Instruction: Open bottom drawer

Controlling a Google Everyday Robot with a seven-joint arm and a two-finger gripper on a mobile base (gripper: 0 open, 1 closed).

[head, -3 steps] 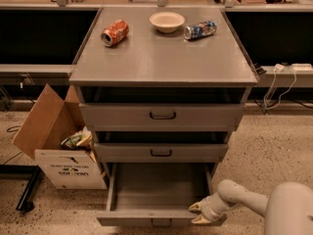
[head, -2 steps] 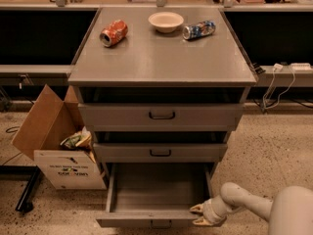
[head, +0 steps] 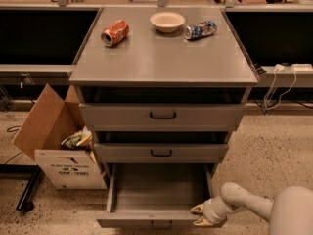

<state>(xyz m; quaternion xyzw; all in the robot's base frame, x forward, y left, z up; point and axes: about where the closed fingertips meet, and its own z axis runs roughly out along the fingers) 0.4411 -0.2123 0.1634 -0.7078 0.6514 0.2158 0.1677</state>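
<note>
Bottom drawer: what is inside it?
The bottom drawer shows a bare floor; its rear is hidden under the middle drawer. The hand is at its front right corner.

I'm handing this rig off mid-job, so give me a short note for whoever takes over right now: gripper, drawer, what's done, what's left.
Gripper: low, at the right front corner of the bottom drawer, against its front panel, not on the black loop handle at the front's middle.
Bottom drawer: pulled well out, its inside floor in view except at the rear.
Done: the drawer looks open.
Left: probably only to check that it is out far enough, then back the gripper away from the corner.
</note>
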